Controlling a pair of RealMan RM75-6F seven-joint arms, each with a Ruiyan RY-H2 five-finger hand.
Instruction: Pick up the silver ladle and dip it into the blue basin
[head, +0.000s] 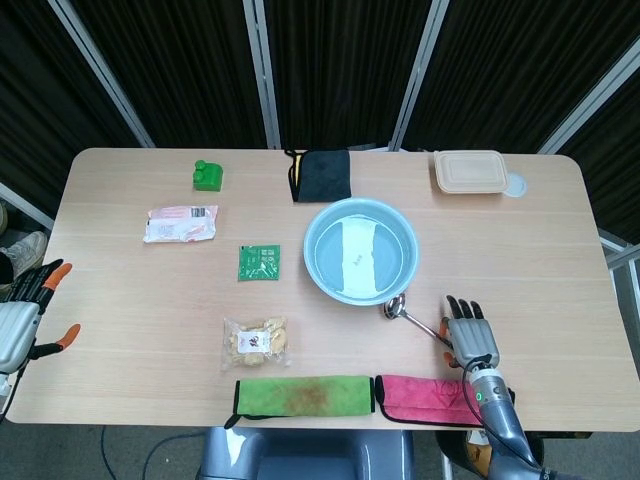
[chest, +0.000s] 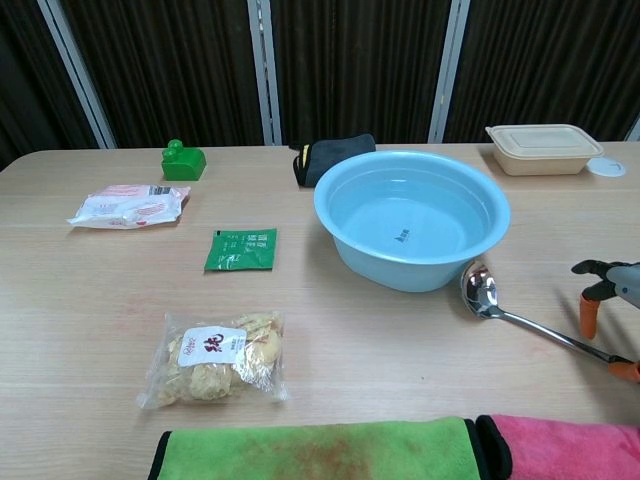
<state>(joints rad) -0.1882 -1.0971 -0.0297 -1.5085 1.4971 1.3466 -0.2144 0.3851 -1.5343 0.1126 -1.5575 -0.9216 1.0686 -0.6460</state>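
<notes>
The silver ladle (head: 408, 315) lies flat on the table, its bowl (chest: 478, 291) just in front of the blue basin (head: 360, 251) and its handle (chest: 560, 338) running toward the front right. The basin (chest: 412, 217) holds water. My right hand (head: 469, 337) hovers over the handle's end, fingers spread and pointing away from me, holding nothing. In the chest view its fingers (chest: 590, 312) and part of the grey hand show at the right edge, just above the handle. My left hand (head: 22, 318) stays off the table's left edge, fingers apart and empty.
A pink cloth (head: 432, 398) and a green cloth (head: 303, 394) lie along the front edge. A snack bag (head: 256, 341), green sachet (head: 259, 262), wrapped packet (head: 180, 223), green block (head: 207, 176), black cloth (head: 321, 175) and lidded beige box (head: 469, 171) are spread across the table.
</notes>
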